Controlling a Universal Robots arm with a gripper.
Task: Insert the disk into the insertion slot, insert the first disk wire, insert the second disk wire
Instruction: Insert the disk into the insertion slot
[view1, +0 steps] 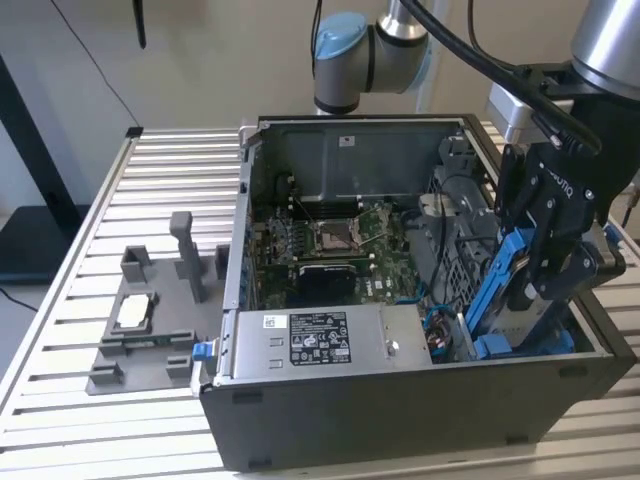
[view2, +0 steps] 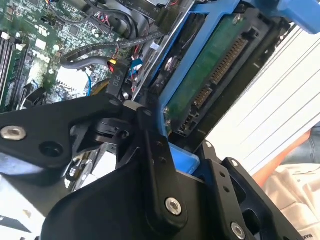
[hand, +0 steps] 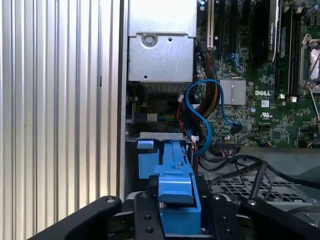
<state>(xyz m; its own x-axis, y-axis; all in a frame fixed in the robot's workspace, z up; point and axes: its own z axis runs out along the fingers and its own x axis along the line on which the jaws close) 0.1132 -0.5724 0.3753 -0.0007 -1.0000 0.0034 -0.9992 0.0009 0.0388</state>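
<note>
The disk (view1: 497, 290), in its bright blue carrier, stands steeply tilted at the exterior view's right end of the open computer case. Its lower end sits at the insertion slot (view1: 520, 347), a bay with blue rails. My gripper (view1: 542, 285) is shut on the disk's carrier from above. In the second wrist view the disk's green board and connectors (view2: 215, 70) face up past my black fingers (view2: 155, 165). In the first wrist view my gripper (hand: 177, 212) clamps the blue carrier (hand: 172, 182) next to the perforated bay wall (hand: 235, 187). A blue wire (hand: 200, 117) and black wires (hand: 250, 165) lie loose beside the bay.
A silver labelled power-supply box (view1: 320, 345) fills the case's front edge, with the motherboard (view1: 340, 240) behind it. A grey fixture (view1: 150, 320) sits on the slatted table (view1: 170, 170) at the exterior view's left. The arm's blue-capped joint (view1: 350, 60) hangs over the case's back.
</note>
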